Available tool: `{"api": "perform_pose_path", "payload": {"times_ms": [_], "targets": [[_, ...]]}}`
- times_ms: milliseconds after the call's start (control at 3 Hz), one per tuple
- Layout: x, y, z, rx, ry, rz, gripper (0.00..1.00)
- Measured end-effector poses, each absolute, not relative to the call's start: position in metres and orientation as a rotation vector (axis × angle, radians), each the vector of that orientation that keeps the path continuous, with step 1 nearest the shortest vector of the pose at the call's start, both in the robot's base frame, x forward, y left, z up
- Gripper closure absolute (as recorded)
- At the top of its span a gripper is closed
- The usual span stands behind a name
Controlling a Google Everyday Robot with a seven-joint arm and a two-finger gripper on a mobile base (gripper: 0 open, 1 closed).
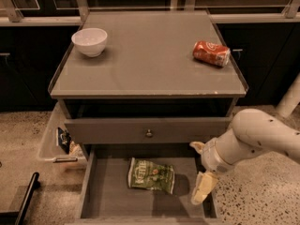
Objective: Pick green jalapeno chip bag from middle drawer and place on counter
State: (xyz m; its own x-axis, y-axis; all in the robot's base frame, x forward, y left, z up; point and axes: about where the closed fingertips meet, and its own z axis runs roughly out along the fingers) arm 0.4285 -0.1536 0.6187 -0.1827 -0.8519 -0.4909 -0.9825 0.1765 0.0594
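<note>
The counter [145, 64] is waiting as the goal, the middle drawer [108, 200] is standing pulled out for reaching in, the gripper [203, 191] is hanging over its right side (grasping nothing; fully open), and the green jalapeno chip bag [151, 175] is lying flat on its floor nearby.

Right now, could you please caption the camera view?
Gripper beside green chip bag in open middle drawer; counter holds bowl, can.

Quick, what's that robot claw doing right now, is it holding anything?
Gripper: low over the middle drawer, beside the green jalapeno chip bag, which lies ungrasped on the drawer floor; fully open.
</note>
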Motion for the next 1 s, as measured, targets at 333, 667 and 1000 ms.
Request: {"api": "perform_pose_path", "payload": {"times_ms": [333, 667, 1000], "targets": [[0.433, -0.137, 0.571, -1.696, 2.051, 0.582, 0.00], [0.433, -0.137, 0.571, -1.696, 2.051, 0.582, 0.00], [0.433, -0.132, 0.550, -1.688, 2.034, 0.583, 0.00]]}}
